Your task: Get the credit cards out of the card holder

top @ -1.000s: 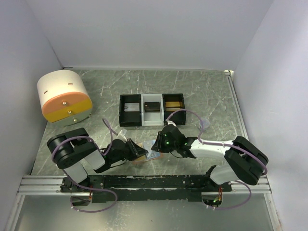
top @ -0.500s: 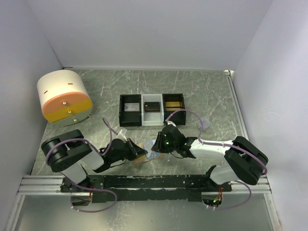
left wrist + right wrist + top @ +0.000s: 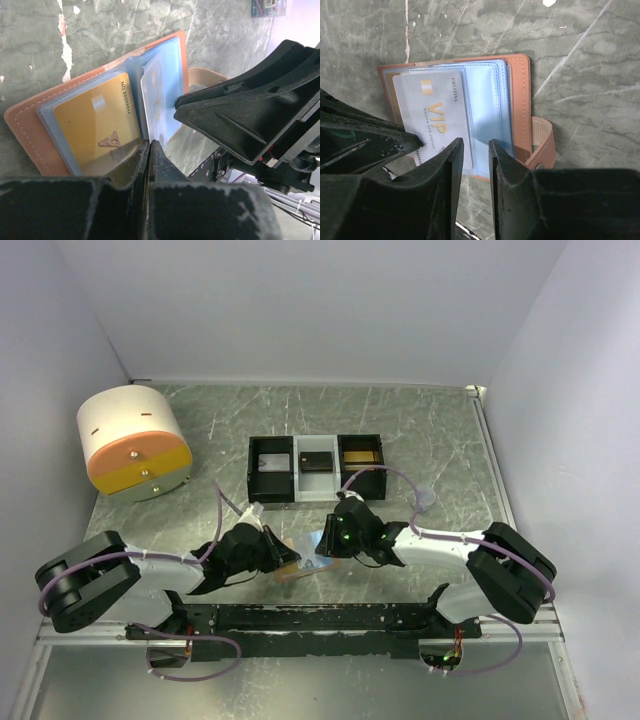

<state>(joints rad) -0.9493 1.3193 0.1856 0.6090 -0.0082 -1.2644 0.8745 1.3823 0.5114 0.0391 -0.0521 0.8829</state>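
The salmon-orange card holder [image 3: 520, 100] lies open on the marble table between both arms [image 3: 297, 562]. In the left wrist view a gold card [image 3: 95, 125] sits in its left blue sleeve. A white VIP card [image 3: 432, 115] sticks partly out of a middle sleeve. My left gripper [image 3: 150, 143] is shut on that card's lower edge, and its fingers [image 3: 395, 140] show at the card's left. My right gripper [image 3: 476, 145] hovers over the blue page's near edge, jaws a little apart with nothing clamped.
A black-and-white three-compartment tray [image 3: 250, 468] with a card in each bin stands behind the holder. A round white-and-orange drum [image 3: 133, 440] sits at the far left. The holder's snap strap [image 3: 545, 145] juts out to its right. A metal rail [image 3: 300, 618] runs along the near edge.
My left gripper has shut on the white card's edge, and the left arm's elbow has swung down and to the left. The right arm has barely moved.
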